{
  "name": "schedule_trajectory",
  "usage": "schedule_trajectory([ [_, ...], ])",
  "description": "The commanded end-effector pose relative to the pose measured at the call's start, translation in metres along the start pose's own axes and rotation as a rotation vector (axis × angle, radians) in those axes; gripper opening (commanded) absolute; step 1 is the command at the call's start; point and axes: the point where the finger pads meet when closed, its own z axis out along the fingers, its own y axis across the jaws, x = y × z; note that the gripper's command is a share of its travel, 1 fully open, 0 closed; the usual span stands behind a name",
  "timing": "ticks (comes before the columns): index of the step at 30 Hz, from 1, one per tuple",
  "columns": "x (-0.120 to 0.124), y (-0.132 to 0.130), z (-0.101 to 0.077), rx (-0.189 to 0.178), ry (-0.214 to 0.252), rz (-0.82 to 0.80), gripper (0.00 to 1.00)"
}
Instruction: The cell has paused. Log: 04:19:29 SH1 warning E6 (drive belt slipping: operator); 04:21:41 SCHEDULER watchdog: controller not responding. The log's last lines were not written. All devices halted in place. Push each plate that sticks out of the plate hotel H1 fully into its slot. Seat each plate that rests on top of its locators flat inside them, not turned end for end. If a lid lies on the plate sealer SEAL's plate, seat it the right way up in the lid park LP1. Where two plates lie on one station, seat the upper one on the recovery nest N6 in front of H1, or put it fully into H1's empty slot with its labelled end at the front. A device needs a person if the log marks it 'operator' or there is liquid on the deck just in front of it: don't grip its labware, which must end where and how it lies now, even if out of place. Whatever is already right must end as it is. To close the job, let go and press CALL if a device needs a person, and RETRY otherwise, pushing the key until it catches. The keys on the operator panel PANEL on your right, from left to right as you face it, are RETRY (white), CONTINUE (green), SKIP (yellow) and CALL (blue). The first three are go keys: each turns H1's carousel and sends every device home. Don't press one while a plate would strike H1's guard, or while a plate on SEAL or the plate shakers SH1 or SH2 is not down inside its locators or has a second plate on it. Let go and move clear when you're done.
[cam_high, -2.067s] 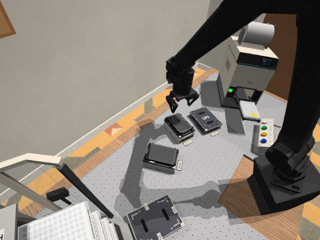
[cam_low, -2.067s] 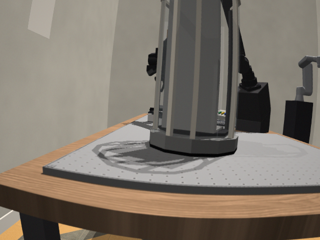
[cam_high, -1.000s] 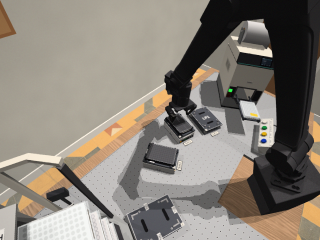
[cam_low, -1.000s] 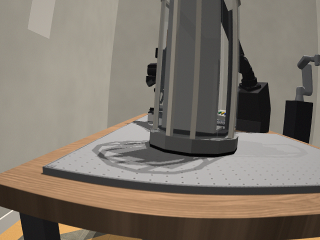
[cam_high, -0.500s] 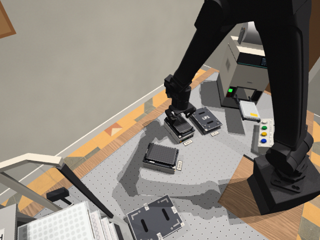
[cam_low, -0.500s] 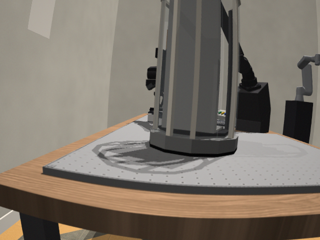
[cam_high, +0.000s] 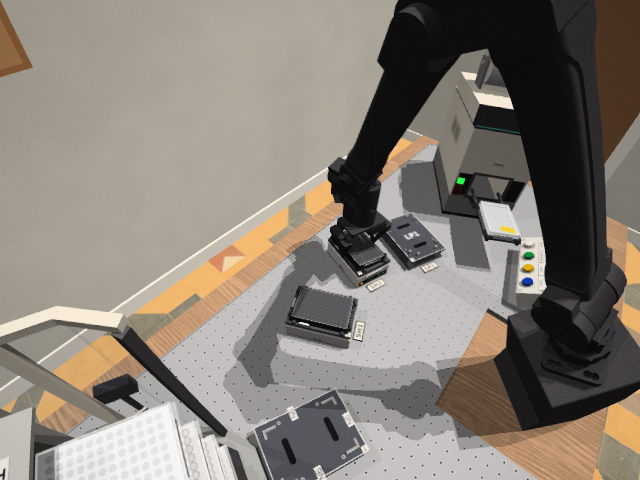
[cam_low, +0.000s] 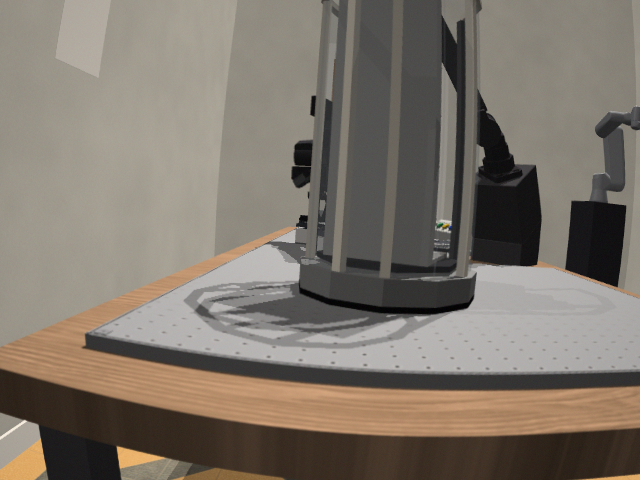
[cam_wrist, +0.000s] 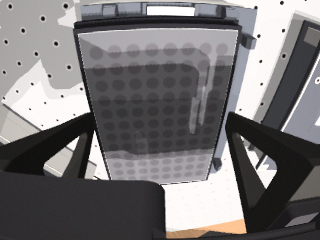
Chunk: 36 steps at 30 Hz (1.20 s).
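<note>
My gripper (cam_high: 361, 242) is open and hangs low over the plate shaker SH2 (cam_high: 362, 271). Its fingers straddle a dark plate (cam_wrist: 160, 103) that lies on SH2, one finger on each long side, not touching it in the wrist view. That plate sits slightly skewed on its station. Another dark plate (cam_high: 322, 308) lies on SH1 (cam_high: 320, 330), tilted on its locators. The lid park LP1 (cam_high: 413, 237) stands empty beside SH2. A white plate with a yellow label (cam_high: 499, 220) lies on the sealer SEAL (cam_high: 480, 149). The recovery nest N6 (cam_high: 309, 436) is empty. White plates (cam_high: 129, 449) show in the hotel H1.
The operator panel (cam_high: 527, 268) with white, green, yellow and blue keys lies right of LP1, near the arm's base (cam_high: 568, 372). In the exterior view the hotel H1's column (cam_low: 387, 155) hides most of the deck.
</note>
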Motion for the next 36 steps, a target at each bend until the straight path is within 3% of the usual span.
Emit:
schedule_trajectory([
  [1,-0.012,0.003,-0.011,-0.001,-0.047,0.008,1.0],
  [4,-0.008,0.002,0.006,0.0,-0.019,0.007,1.0],
  [5,-0.012,0.002,-0.003,-0.001,-0.031,0.001,1.0],
  [16,-0.012,0.002,-0.003,-0.001,-0.031,0.001,0.98],
  [23,-0.012,0.002,-0.003,-0.001,-0.031,0.001,0.84],
  [36,-0.012,0.002,-0.003,-0.001,-0.031,0.001,0.84],
])
